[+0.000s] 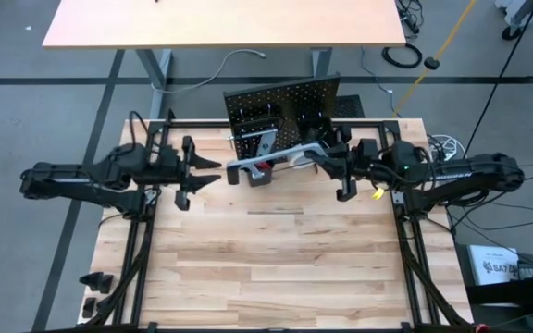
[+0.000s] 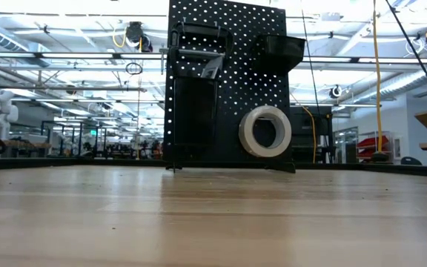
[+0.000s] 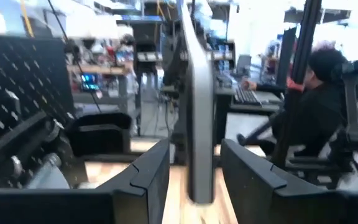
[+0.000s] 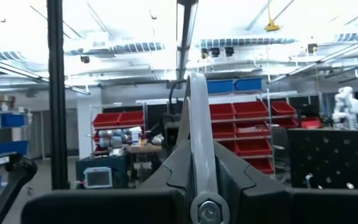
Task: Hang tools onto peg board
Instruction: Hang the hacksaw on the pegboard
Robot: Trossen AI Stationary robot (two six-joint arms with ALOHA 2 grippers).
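Wooden tabletop (image 1: 276, 250) lies bare before the board (image 1: 280, 109); the right gripper (image 1: 327, 159) clamps a hacksaw, seemingly stretched leftward toward the half-open, empty left gripper (image 1: 213, 173).

R hand (image 1: 320, 155) gripping grey hacksaw, by peg board (image 1: 285, 104)

One peg board (image 2: 228, 89) stands on the desk (image 1: 276, 259). It carries two black bins (image 2: 282, 48) and one white tape roll (image 2: 265, 131). One grey hacksaw is counted. Two hands: left hand (image 1: 202, 173), right hand (image 1: 327, 159).
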